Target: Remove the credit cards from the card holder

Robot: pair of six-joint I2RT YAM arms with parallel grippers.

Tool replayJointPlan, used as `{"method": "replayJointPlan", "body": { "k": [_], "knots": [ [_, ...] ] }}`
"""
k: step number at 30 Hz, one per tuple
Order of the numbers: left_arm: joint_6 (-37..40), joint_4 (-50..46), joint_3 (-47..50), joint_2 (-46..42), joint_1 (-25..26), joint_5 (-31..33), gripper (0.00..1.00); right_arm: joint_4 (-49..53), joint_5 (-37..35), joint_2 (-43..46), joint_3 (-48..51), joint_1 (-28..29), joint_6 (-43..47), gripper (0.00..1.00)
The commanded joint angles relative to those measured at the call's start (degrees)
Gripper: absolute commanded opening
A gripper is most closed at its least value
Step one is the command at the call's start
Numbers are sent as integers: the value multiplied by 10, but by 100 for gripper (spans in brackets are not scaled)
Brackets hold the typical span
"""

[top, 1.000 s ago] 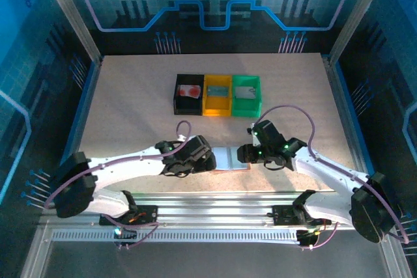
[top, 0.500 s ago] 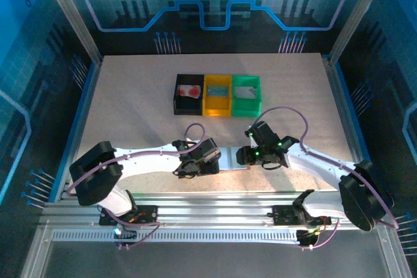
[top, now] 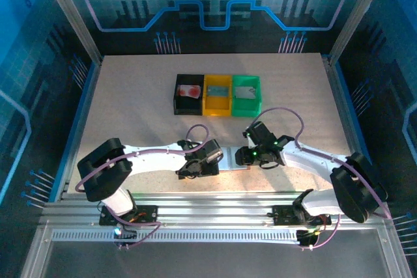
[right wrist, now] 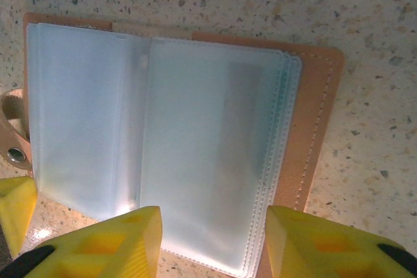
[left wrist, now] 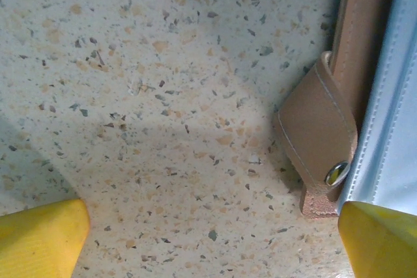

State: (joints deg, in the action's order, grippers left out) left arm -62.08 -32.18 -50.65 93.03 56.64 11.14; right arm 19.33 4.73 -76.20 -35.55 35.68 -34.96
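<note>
Speckled beige desk (top: 130, 109) in a blue-walled cell. 3 bins sit at the back: black bin (top: 189, 110), yellow bin (top: 218, 111) and green bin (top: 246, 110), each with a small flat item inside (too small to identify). The card holder (top: 229, 159) lies opened flat near the front edge, between the 2 arms and well apart from the bins.

Step in hand, as I judge it: getting at a card inside the sleeves, with nothing being pulled out yet.

The left jaws are spread wide and hold nothing. They sit low over bare desk at the holder's left edge. The snap strap (left wrist: 319, 138) lies between the yellow fingertips (left wrist: 39, 236), much nearer the right-hand one, which sits at the grey-blue lining's edge.

The right jaws are partly open and pinch nothing I can see. Their 2 fingertips (right wrist: 111, 239) sit at the near edge of the clear sleeves (right wrist: 163, 128), and that edge of the sleeve stack falls in the gap between them.

I can't make out the credit cards through the frosted plastic. A darker band in the right-hand sleeves may be 1, not sure.

Next move likely needs the left jaws to pin the holder's edge down. The right jaws should then close on a card edge alone, not the whole sleeve stack, and draw it out along the pocket opening. The sleeves are thin and floppy, so they may lift with it.
</note>
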Motion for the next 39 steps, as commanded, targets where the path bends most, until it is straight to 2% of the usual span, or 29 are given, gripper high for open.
{"method": "replayJointPlan", "body": {
  "k": [1,9,22,29,39],
  "knots": [
    [-12,6,-3,24,2,-20,99,-7,3,-8,3,1,-2,45],
    [-17,33,8,39,3,-40,99,-2,-16,-19,3,-1,-2,46],
    [-13,46,10,44,3,-50,99,-37,26,-12,10,3,-2,35],
    [-11,48,10,47,3,-52,99,-49,40,-9,11,3,-3,34],
    [-9,54,10,42,3,-57,99,-107,100,-10,7,21,-13,34]
  ]
}}
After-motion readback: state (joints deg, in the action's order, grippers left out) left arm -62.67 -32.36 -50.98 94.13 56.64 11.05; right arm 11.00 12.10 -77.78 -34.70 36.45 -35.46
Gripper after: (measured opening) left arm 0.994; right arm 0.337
